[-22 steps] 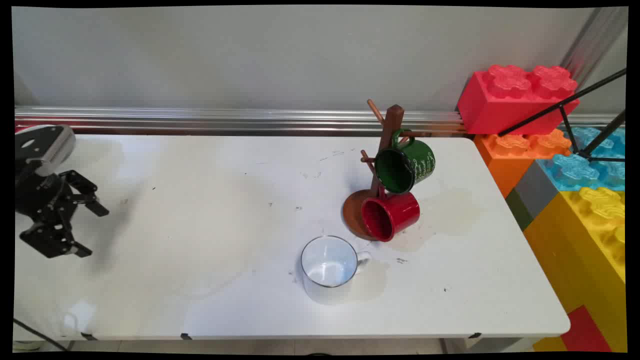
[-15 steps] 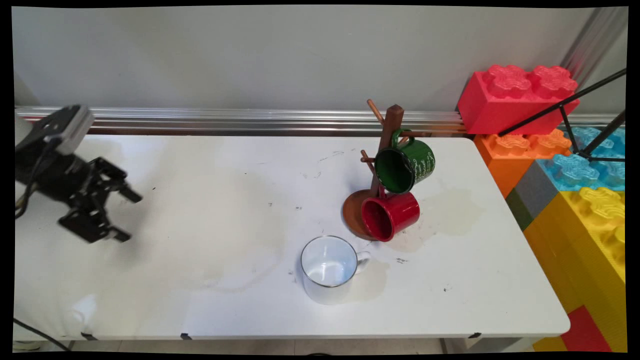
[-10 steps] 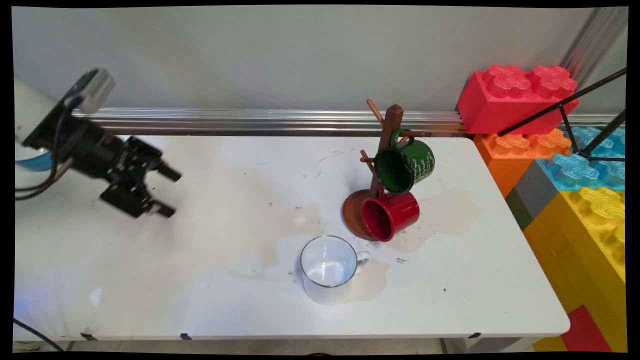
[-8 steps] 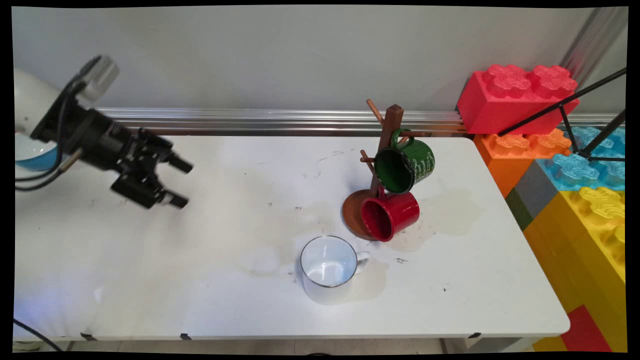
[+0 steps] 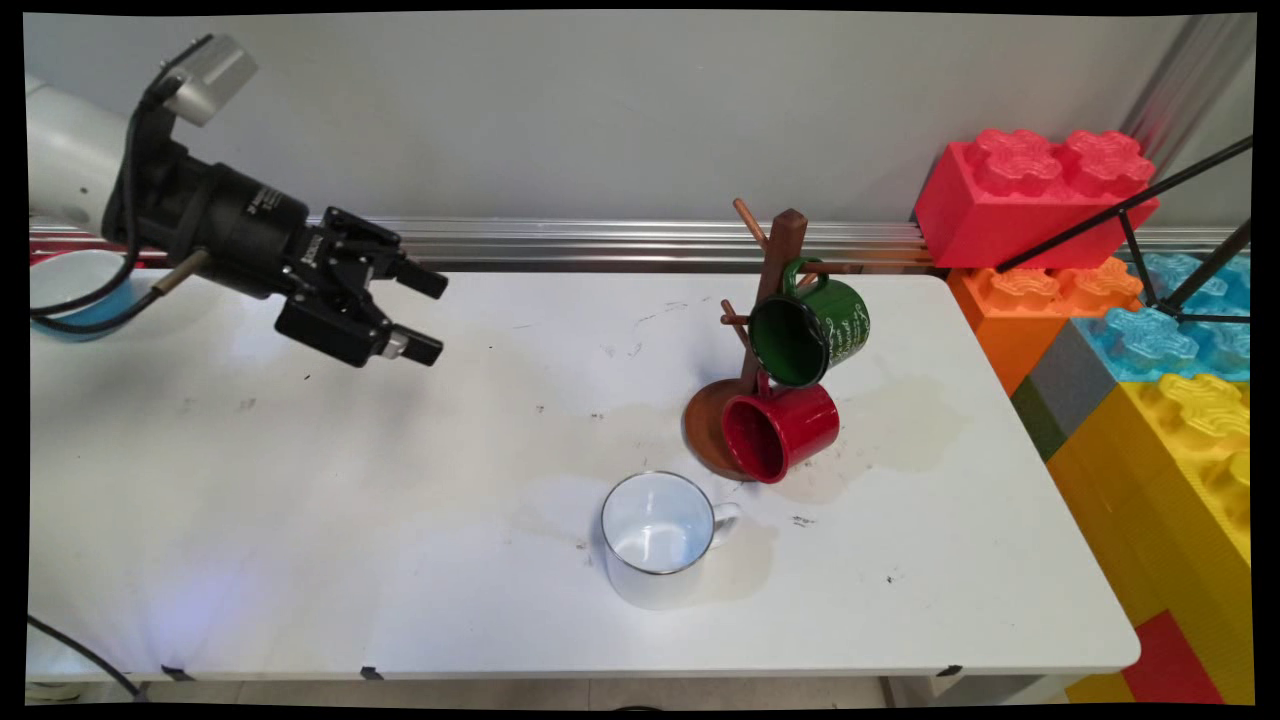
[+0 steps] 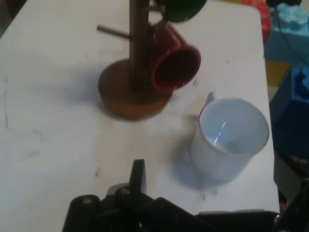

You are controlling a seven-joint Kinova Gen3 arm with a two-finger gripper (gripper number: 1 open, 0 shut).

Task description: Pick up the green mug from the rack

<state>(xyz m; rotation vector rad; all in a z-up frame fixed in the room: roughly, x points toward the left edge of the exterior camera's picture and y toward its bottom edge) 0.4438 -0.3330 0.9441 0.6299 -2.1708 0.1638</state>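
Observation:
My black gripper (image 5: 428, 314) hangs open and holds nothing, above the table's (image 5: 300, 520) far left part, its fingers pointing right. A white mug (image 5: 658, 535) stands upright near the table's middle front, handle to the right, well away from the gripper. Behind it a wooden mug tree (image 5: 778, 270) carries a green mug (image 5: 810, 330) above a red mug (image 5: 780, 430), both tipped with their mouths toward the camera. In the hand view, the white mug (image 6: 231, 137) lies ahead on the right, the tree's round base (image 6: 128, 96) and the red mug (image 6: 175, 63) beyond it, and one fingertip (image 6: 138, 175) shows.
A blue bowl (image 5: 70, 300) sits at the far left edge, partly behind the arm. Big toy bricks (image 5: 1030, 190) in red, orange, blue and yellow are stacked past the table's right end, with black tripod legs (image 5: 1130, 215) across them. A metal rail (image 5: 600, 240) runs along the back.
The gripper has risen from low at the left edge and travelled right and toward the back, turning its fingers toward the mugs. It stayed open. The mugs and tree have not moved.

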